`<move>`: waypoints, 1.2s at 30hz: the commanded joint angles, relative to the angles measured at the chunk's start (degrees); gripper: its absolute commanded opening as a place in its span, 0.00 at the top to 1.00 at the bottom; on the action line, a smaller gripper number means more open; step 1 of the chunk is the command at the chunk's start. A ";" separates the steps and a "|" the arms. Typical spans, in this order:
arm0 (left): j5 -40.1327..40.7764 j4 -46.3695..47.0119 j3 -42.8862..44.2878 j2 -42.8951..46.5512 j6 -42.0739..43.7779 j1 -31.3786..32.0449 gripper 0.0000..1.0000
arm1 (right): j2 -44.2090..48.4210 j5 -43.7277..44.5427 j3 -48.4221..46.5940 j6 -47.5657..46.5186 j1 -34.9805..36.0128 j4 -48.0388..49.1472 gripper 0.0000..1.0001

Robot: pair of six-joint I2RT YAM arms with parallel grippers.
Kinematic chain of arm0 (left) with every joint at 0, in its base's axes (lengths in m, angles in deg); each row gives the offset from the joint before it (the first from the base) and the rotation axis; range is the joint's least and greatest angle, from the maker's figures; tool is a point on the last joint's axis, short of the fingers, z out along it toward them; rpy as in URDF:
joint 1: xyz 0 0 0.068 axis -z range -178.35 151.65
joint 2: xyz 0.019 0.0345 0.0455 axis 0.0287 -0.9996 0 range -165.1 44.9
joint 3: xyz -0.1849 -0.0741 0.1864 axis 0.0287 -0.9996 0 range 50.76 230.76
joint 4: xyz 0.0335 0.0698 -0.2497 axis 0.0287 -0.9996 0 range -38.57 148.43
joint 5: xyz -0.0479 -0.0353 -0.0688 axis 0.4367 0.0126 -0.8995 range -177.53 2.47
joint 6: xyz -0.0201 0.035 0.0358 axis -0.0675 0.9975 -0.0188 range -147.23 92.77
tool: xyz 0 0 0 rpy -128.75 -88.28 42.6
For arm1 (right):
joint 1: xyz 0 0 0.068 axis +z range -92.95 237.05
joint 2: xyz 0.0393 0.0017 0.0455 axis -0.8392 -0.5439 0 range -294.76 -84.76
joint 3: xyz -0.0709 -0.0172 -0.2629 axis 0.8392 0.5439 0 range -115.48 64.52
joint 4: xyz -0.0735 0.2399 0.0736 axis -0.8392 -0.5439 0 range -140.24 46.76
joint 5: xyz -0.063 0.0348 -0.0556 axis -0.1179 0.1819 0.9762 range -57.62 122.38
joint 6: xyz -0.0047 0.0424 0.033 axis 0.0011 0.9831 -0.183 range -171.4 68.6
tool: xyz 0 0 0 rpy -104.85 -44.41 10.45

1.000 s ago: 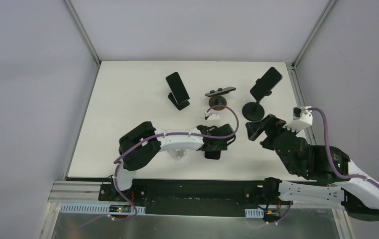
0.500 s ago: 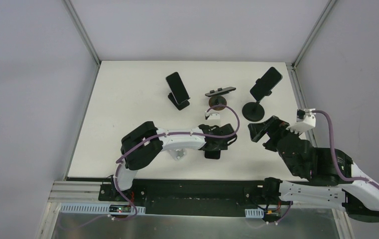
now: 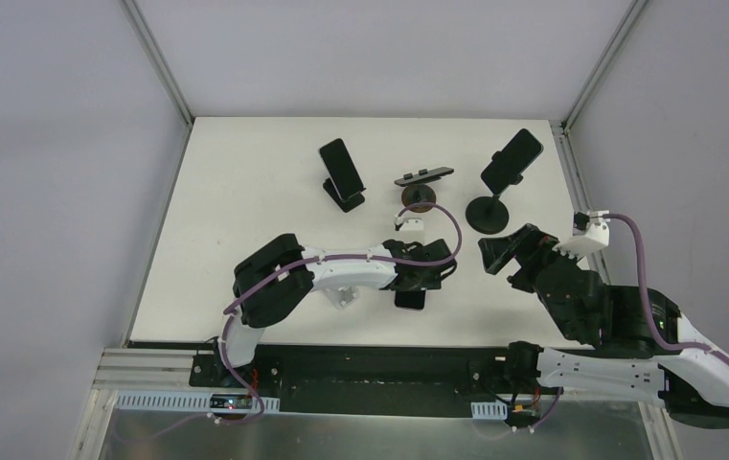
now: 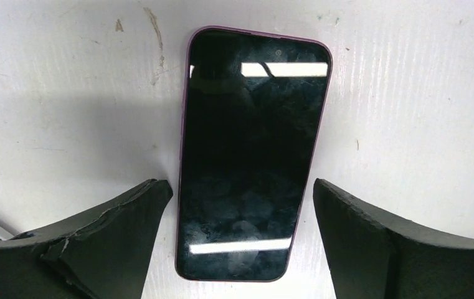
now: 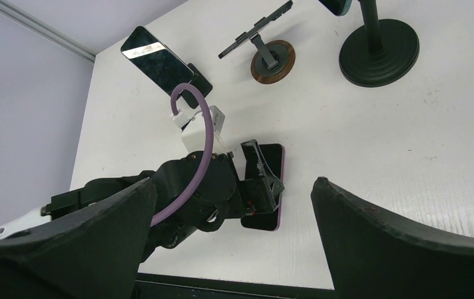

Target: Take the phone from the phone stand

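A phone (image 4: 253, 156) with a dark screen and pink edge lies flat on the white table (image 3: 245, 211), near the front middle in the top view (image 3: 410, 298). My left gripper (image 4: 239, 183) hovers over its lower half, open, a finger on each side with a gap to the phone's edges. The empty phone stand (image 3: 423, 176), a black clamp on a brown round base, stands behind it. My right gripper (image 3: 502, 251) is open to the right of the phone, holding nothing. The right wrist view shows the left gripper (image 5: 256, 180) over the phone (image 5: 274, 159) and the stand (image 5: 265, 53).
A second phone leans on a black wedge stand (image 3: 342, 168) at the back left. Another phone sits on a pole stand (image 3: 511, 157) with a round black base (image 3: 488, 213) at the back right, just beyond my right gripper. Grey walls enclose the table.
My left gripper's jaws have spread wider, releasing the phone, which now lies flat and shows more below it. My right gripper has stayed open and drawn slightly back.
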State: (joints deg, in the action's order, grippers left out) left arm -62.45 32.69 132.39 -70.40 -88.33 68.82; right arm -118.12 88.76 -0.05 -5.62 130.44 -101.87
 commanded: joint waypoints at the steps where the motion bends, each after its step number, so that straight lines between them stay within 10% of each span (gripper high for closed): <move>1: 2.08 -2.80 0.49 2.29 -0.60 0.60 0.08 | 0.95 1.95 -0.21 -0.79 0.09 0.27 0.01; 36: 7.79 -12.67 -16.86 14.93 -2.33 -1.23 0.10 | -1.64 0.98 -0.88 -1.04 0.09 0.27 0.02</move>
State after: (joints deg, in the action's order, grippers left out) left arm -56.39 22.44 118.55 -59.32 -89.82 69.00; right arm -118.41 89.79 -0.03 -6.01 130.44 -101.85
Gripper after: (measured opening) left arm 0.898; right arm 0.980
